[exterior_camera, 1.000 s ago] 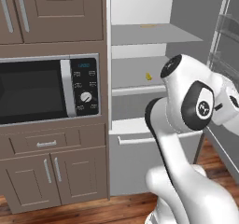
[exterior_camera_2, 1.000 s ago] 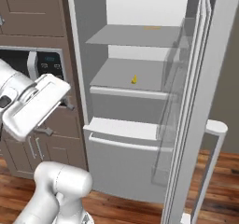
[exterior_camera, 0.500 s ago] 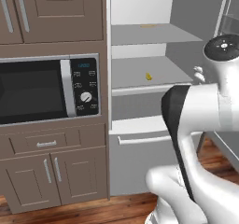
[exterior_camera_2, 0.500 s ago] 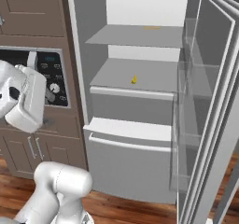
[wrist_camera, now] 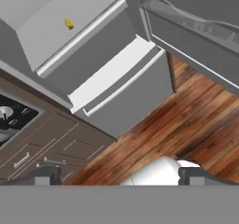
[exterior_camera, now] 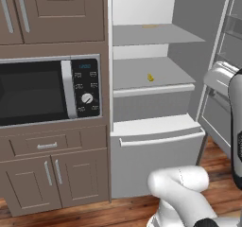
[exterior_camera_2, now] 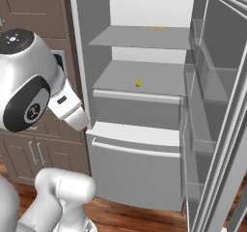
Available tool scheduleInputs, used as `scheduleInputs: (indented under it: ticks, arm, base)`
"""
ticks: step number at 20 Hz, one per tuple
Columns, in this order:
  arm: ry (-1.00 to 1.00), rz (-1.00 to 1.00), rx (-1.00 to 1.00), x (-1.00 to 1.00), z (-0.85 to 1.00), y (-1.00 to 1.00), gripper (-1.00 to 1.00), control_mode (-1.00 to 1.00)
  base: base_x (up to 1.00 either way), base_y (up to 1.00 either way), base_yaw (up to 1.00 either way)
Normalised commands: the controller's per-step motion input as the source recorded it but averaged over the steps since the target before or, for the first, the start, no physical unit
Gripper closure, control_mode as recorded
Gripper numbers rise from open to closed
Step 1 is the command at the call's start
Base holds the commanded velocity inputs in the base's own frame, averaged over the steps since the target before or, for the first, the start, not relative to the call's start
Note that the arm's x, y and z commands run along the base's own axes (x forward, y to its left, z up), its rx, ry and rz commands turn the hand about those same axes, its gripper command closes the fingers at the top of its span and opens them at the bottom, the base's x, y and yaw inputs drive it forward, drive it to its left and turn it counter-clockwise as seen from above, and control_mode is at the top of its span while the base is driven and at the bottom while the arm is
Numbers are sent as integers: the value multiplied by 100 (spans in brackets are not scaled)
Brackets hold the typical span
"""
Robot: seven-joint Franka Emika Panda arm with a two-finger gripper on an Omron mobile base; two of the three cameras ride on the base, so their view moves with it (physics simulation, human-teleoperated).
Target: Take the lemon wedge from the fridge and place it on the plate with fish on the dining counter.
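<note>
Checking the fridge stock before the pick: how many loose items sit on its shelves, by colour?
Bright yellow: 1, the lemon wedge on the lower shelf.
Orange-tan: 1, a thin stick-like item on the upper shelf.
Total: 2.

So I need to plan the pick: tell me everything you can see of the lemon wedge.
The lemon wedge is a tiny bright yellow piece, too small to show peel or flesh. It lies on the fridge's light grey middle shelf, near its front edge, about midway across, above the bottom drawer. Nothing else touches it. The door stands open. The gripper is well away, over the wood floor.
</note>
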Motion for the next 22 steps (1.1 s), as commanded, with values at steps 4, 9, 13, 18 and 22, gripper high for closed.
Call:
scheduleInputs:
  ticks: [4, 9, 13, 18, 22]
  arm:
    - [0, 2, 2, 36, -35, -33, -100, -100]
    - [-10, 1, -8, 11, -36, -18, -100, -100]
    - [-14, 3, -12, 0, -49, -16, -100, -100]
    - [-3, 0, -6, 2, -32, -2, -100, -100]
    - [0, 0, 0, 0, -4, 0, -100, -100]
  base:
    - [0, 0, 0]
    - [0, 0, 0]
    - [0, 0, 0]
    - [0, 0, 0]
    - [0, 0, 0]
